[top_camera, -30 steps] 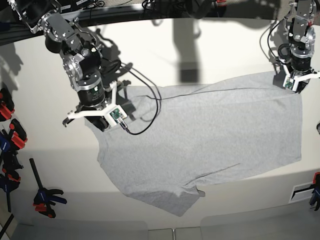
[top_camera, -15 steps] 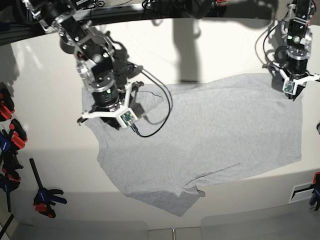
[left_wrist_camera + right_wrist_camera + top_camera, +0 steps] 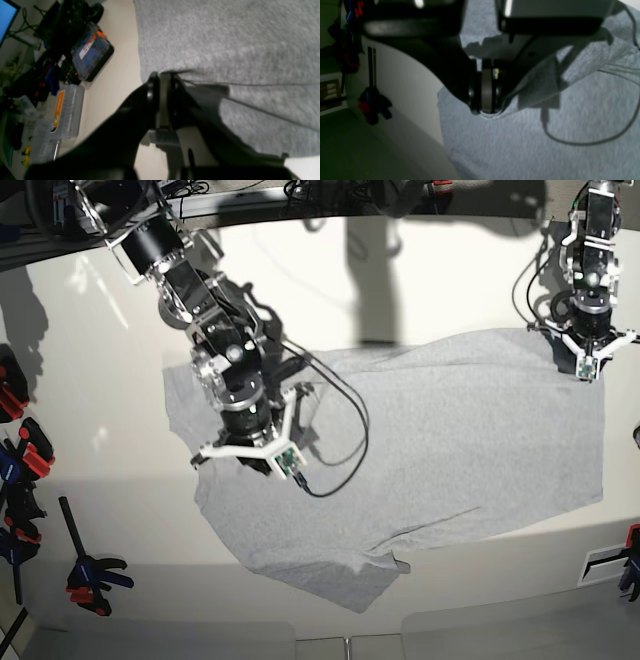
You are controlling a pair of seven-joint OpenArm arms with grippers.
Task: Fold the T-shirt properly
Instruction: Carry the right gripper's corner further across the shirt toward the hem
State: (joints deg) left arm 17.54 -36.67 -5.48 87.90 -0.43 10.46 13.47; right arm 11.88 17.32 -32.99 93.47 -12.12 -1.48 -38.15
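Right gripper (image 3: 486, 110) pinched on the T-shirt (image 3: 450, 450); left gripper (image 3: 162, 75) clamps its far corner. I see the shirt's length running between them.

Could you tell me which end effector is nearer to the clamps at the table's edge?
The right end effector, over the T-shirt beside the clamps; the left end effector is across it.
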